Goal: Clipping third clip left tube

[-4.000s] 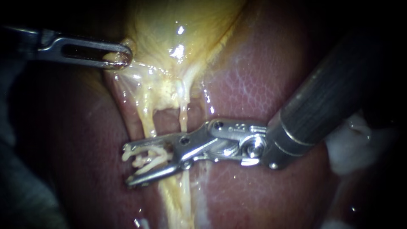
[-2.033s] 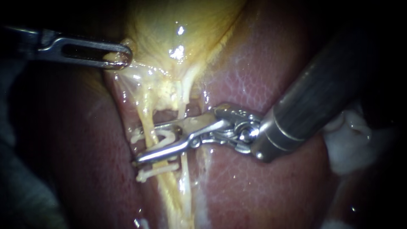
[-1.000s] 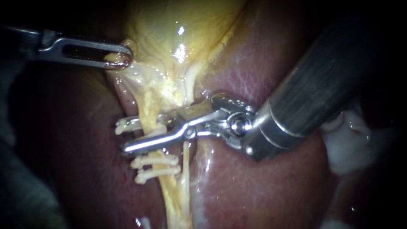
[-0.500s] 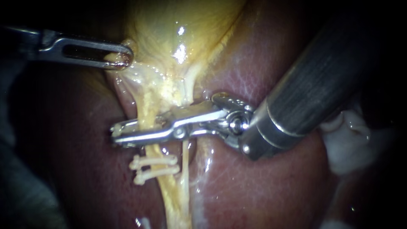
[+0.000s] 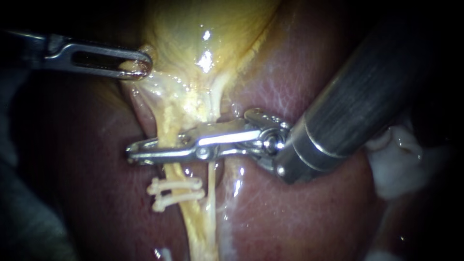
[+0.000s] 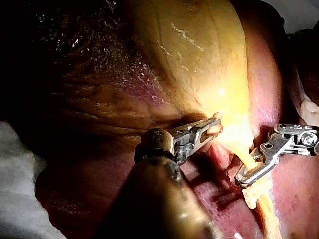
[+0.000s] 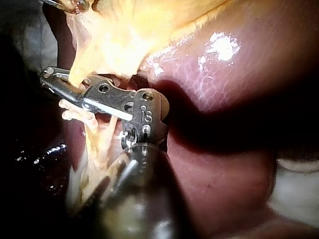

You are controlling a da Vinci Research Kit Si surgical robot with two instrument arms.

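My right instrument (image 5: 133, 152) reaches across the yellow left tube (image 5: 169, 123), its jaws shut on the tube just above two white clips (image 5: 176, 183) (image 5: 179, 195). Any clip inside the jaws is hidden. The thin pale right tube (image 5: 211, 186) runs behind the jaws. At the upper left, my left instrument (image 5: 137, 67) is shut on the edge of the gallbladder (image 5: 203, 34) and holds it taut. The left wrist view shows those jaws (image 6: 214, 127) pinching yellow tissue, with the right instrument (image 6: 244, 179) beyond. The right wrist view shows the closed jaws (image 7: 50, 77) over the tube.
Reddish liver (image 5: 290, 96) lies around and under the tubes. A wad of white gauze (image 5: 401, 159) sits at the right, beside the thick right shaft (image 5: 348, 111). The far left is dark.
My right instrument moved up the left tube with open jaws carrying a white clip, then closed across the tube above the two clips. The left instrument stayed put.
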